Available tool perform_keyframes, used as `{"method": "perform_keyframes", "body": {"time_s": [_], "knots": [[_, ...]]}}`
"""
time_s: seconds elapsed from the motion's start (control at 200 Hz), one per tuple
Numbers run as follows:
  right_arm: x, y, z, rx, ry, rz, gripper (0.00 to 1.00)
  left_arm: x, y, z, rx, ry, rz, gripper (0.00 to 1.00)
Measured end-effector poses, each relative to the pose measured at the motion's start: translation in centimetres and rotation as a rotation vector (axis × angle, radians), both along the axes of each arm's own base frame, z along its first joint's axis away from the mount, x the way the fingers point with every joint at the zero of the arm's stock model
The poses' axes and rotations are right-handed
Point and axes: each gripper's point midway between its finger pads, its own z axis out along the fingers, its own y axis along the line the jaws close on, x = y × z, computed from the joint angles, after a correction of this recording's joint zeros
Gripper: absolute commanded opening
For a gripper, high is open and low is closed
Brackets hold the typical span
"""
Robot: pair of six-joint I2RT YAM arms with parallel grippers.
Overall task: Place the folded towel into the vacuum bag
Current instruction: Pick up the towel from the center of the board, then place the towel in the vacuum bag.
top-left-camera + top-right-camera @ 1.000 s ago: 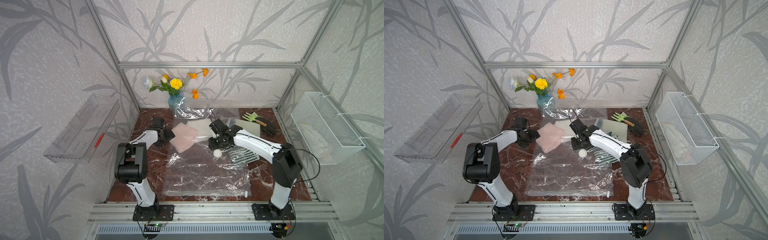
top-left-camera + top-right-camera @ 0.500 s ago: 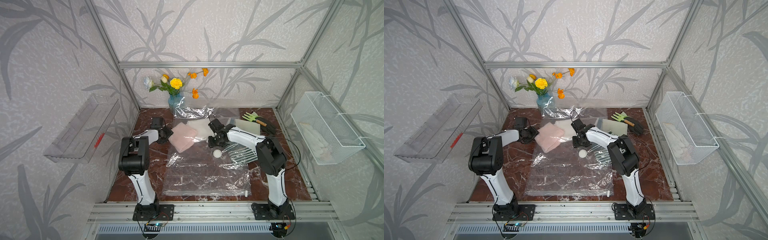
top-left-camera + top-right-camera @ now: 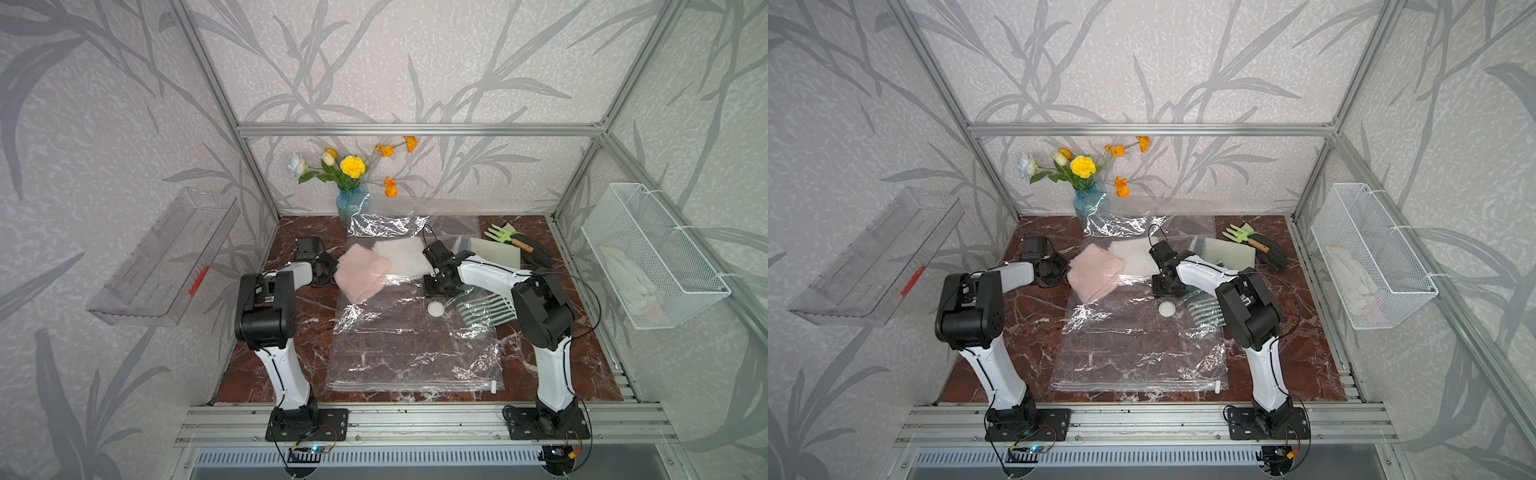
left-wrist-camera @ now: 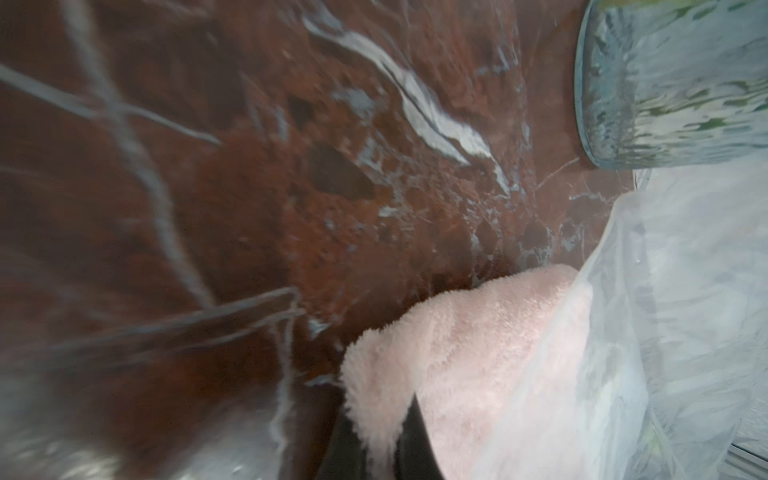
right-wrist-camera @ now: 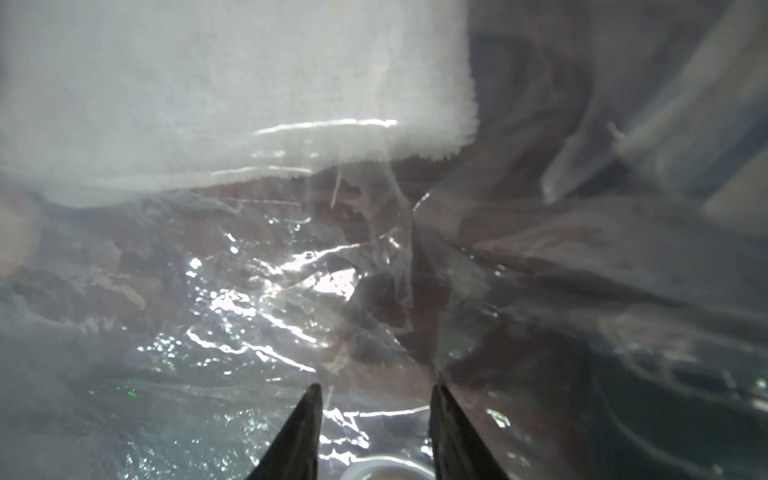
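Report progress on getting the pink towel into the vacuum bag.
Done: the left gripper is shut on the pink towel at its edge. In hand: the right gripper, jaws apart, is at the vacuum bag beside its valve cap. Left: getting it inside; it looks mostly outside, at the bag's far corner.

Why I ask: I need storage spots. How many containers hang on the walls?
2. A clear plastic tray on the wall beside the left arm; a white wire basket on the wall beside the right arm. None appears hidden.
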Motion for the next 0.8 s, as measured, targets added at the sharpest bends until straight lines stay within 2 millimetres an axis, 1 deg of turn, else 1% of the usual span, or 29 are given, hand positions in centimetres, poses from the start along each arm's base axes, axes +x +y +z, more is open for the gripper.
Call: {"method": "perform_keyframes", "body": {"time_s": [0.06,0.095,0.16,0.18,0.19,0.23,0.305,0.35,0.405,0.435,0.48,0.545,0.6,0.625,0.665,0.7,0.765,0.8], "knots": [[-0.1,-0.1,-0.2,0.0,0.003,-0.004,0.42,-0.6,1.0,2.4,0.042,-0.023,0.007,0.0],[-0.1,-0.1,-0.2,0.001,0.005,-0.008,0.42,-1.0,1.7,4.3,0.072,-0.046,0.011,0.0],[-0.1,-0.1,-0.2,0.003,0.004,-0.013,0.42,-1.6,2.0,8.8,0.13,-0.103,-0.002,0.0],[-0.1,0.0,-0.2,0.004,0.004,-0.013,0.42,-1.7,2.0,10.3,0.153,-0.124,-0.011,0.0],[-0.1,0.0,-0.2,0.004,0.004,-0.011,0.42,-1.8,2.0,10.7,0.159,-0.128,-0.015,0.0],[-0.2,0.2,-0.2,0.005,0.004,-0.009,0.42,-2.0,1.8,13.8,0.205,-0.171,-0.033,0.0],[-0.3,0.5,-0.3,0.005,0.004,-0.003,0.42,-2.4,1.0,19.3,0.285,-0.253,-0.076,0.0],[-0.2,0.8,-0.4,0.006,0.005,0.002,0.42,-2.7,0.1,22.5,0.332,-0.3,-0.112,0.0],[-0.2,1.4,-0.5,0.01,0.004,0.012,0.42,-3.1,-1.3,25.7,0.38,-0.348,-0.158,0.0],[-0.2,1.7,-0.5,0.013,0.004,0.018,0.42,-3.3,-2.1,27.1,0.4,-0.368,-0.185,0.0],[-0.2,2.2,-0.4,0.019,0.002,0.027,0.42,-3.6,-3.9,29.2,0.427,-0.4,-0.238,0.0],[-0.4,2.5,-0.2,0.031,0.006,0.038,0.44,-4.1,-6.6,31.2,0.44,-0.433,-0.315,0.0],[-0.6,2.8,-0.1,0.042,0.01,0.049,0.45,-4.5,-9.0,32.2,0.434,-0.452,-0.38,0.0],[-0.7,2.9,0.1,0.052,0.012,0.052,0.46,-4.8,-10.3,32.4,0.424,-0.461,-0.416,0.0],[-0.9,3.0,0.5,0.071,0.012,0.056,0.47,-5.1,-12.1,32.6,0.41,-0.469,-0.462,0.0],[-1.0,2.9,1.2,0.093,0.006,0.056,0.48,-5.4,-14.1,32.5,0.386,-0.477,-0.512,0.0],[-1.0,1.9,3.1,0.133,-0.009,0.038,0.48,-6.1,-17.7,31.8,0.32,-0.481,-0.598,0.0],[-0.9,0.8,4.4,0.157,-0.025,0.016,0.48,-6.4,-19.4,31.4,0.268,-0.485,-0.629,0.0]]}}
